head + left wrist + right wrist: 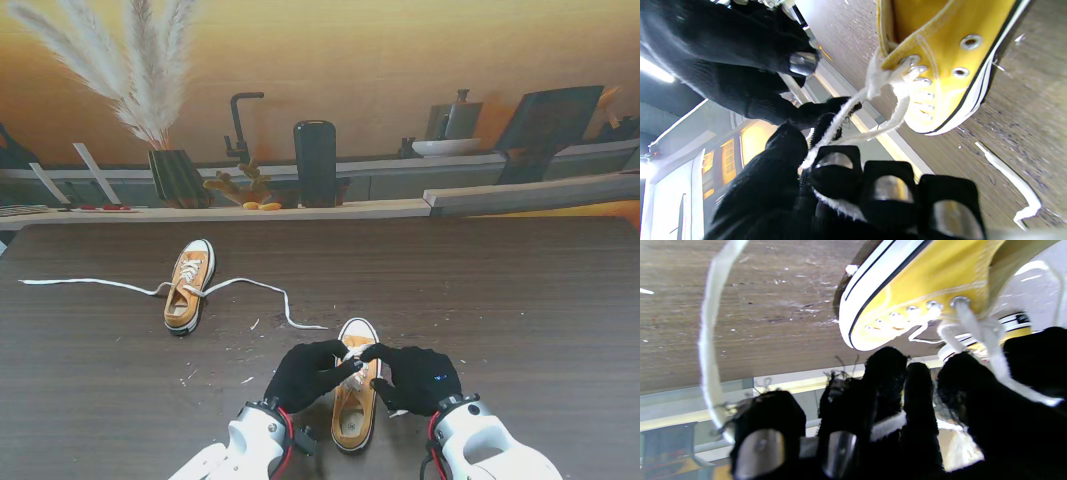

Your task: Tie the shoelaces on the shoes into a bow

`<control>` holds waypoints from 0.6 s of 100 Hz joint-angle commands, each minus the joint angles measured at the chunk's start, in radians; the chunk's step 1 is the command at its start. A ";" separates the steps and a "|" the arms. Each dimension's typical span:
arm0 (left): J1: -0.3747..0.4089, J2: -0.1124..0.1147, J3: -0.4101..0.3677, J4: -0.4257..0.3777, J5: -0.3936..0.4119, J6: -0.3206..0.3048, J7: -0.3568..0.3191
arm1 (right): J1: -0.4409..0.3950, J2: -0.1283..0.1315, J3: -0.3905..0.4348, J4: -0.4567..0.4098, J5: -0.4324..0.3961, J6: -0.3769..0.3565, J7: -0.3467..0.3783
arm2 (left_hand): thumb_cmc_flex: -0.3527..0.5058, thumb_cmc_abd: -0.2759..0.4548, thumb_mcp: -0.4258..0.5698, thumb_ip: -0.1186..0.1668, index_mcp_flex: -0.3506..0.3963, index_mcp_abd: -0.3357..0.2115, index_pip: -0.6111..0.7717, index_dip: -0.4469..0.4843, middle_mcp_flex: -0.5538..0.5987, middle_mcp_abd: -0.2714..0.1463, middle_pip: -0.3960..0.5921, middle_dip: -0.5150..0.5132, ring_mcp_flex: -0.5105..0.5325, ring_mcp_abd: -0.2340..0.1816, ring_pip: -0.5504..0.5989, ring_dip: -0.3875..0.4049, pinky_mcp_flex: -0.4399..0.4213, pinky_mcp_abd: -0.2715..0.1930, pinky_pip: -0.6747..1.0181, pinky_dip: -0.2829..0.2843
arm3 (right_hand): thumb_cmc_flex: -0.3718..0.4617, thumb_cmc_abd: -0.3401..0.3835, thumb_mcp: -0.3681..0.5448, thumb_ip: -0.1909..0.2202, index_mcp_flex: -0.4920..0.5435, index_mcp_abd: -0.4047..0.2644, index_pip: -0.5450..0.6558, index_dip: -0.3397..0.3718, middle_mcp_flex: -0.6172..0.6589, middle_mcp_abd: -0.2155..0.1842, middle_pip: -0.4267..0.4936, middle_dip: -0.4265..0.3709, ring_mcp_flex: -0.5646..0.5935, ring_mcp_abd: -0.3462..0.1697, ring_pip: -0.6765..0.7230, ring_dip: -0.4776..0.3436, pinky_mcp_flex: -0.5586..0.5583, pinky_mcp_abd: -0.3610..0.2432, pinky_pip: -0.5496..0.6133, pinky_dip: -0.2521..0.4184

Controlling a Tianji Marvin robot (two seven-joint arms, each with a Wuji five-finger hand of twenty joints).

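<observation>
The left hand (312,373) and right hand (415,378), in black knit gloves, meet over the near shoe (355,392), fingers clamped on its flat white lace (853,103). Keep both strands taut and pull evenly. Left of this yellow canvas shoe lies the other shoe (188,285), untied.

There are two yellow shoes: one shoe (189,285) at middle left, one shoe (355,395) at bottom centre. Two black-gloved hands: left hand (310,373), right hand (418,379).
</observation>
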 commanded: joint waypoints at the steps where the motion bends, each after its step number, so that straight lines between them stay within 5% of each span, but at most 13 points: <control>1: 0.007 0.004 -0.002 -0.015 0.003 -0.001 -0.021 | 0.013 -0.009 -0.003 0.023 0.014 0.006 0.009 | 0.014 0.032 -0.013 -0.013 -0.004 -0.006 0.011 0.023 0.061 0.027 0.015 -0.005 0.032 -0.014 0.023 -0.012 0.012 -0.040 0.251 0.002 | -0.013 0.022 -0.025 0.033 -0.063 0.004 -0.004 0.023 -0.022 0.059 0.044 0.022 0.027 -0.074 -0.002 0.041 0.014 0.021 0.052 -0.009; 20: 0.014 0.007 -0.009 -0.021 0.004 -0.003 -0.026 | 0.060 -0.031 -0.047 0.101 0.092 0.037 -0.115 | 0.015 0.032 -0.016 -0.013 -0.003 -0.004 0.010 0.024 0.061 0.027 0.015 -0.005 0.031 -0.013 0.021 -0.013 0.012 -0.031 0.251 0.002 | -0.005 -0.001 -0.008 0.035 -0.070 -0.071 0.036 0.043 0.001 0.065 0.058 0.019 0.030 -0.053 0.008 0.041 0.012 0.047 0.046 -0.005; 60: 0.025 0.011 -0.017 -0.026 -0.008 -0.035 -0.042 | 0.109 -0.046 -0.087 0.172 0.083 0.057 -0.239 | 0.018 0.031 -0.019 -0.012 -0.003 -0.005 0.009 0.024 0.061 0.027 0.014 -0.004 0.031 -0.008 0.018 -0.014 0.012 -0.022 0.245 -0.001 | 0.001 -0.028 0.015 0.036 -0.088 -0.145 0.063 0.057 0.006 0.055 0.066 0.022 0.031 -0.042 -0.002 0.029 0.010 0.045 0.033 -0.006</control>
